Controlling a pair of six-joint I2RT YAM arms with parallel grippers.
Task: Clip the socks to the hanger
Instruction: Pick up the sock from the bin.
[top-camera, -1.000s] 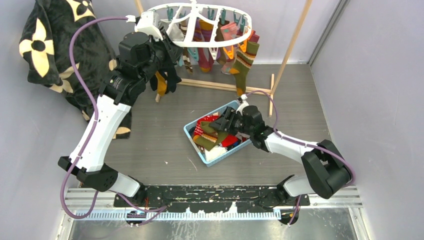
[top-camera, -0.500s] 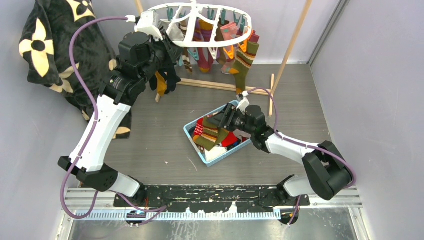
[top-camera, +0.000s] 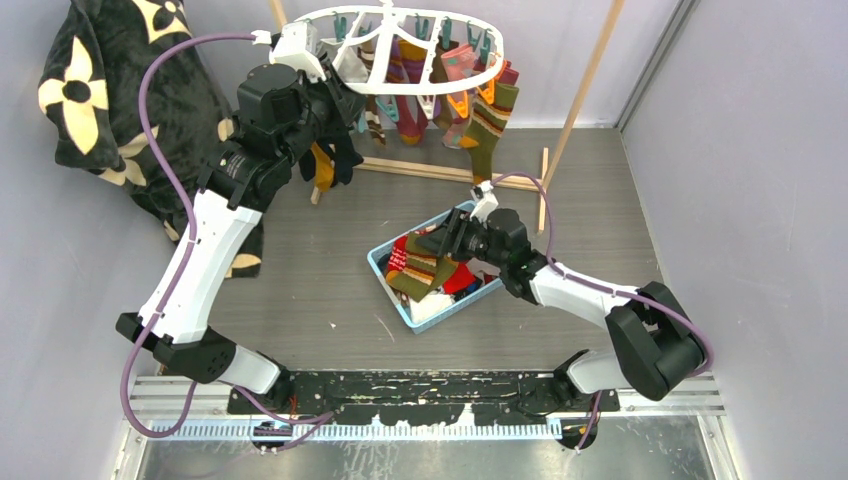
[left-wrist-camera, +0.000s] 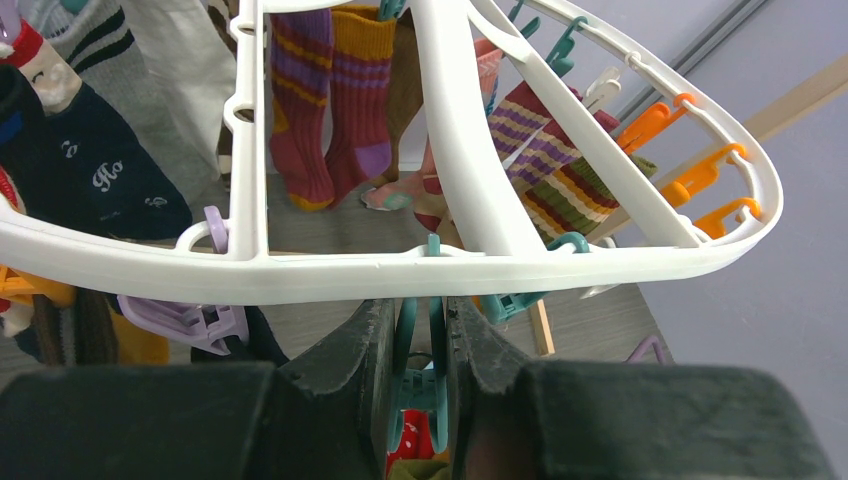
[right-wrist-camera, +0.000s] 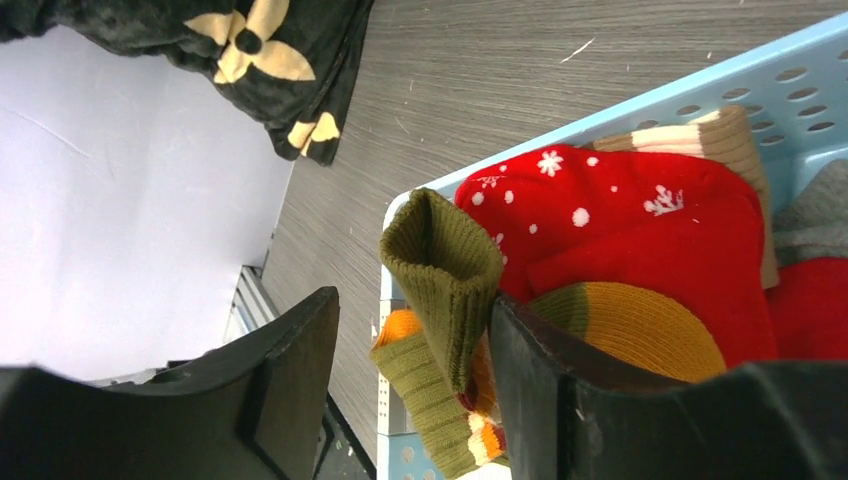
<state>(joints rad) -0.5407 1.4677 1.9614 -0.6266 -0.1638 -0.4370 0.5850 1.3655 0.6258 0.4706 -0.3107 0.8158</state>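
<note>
Inside blue basket: perhaps eight or more socks.

A robot test cell set up as a mock laundry corner, not a lived-in home.

Plain lilac-grey wall panels box in a grey wood-grain floor, and two white and black arms are bolted to a scuffed black metal rail with purple cables looping off them. Just above the left gripper's fingers hangs a white hanger loaded with socks, carried on a bare wooden pole rack. Between and just beyond the right gripper's fingers lies a light blue basket, and further off a black flowered blanket.
</note>
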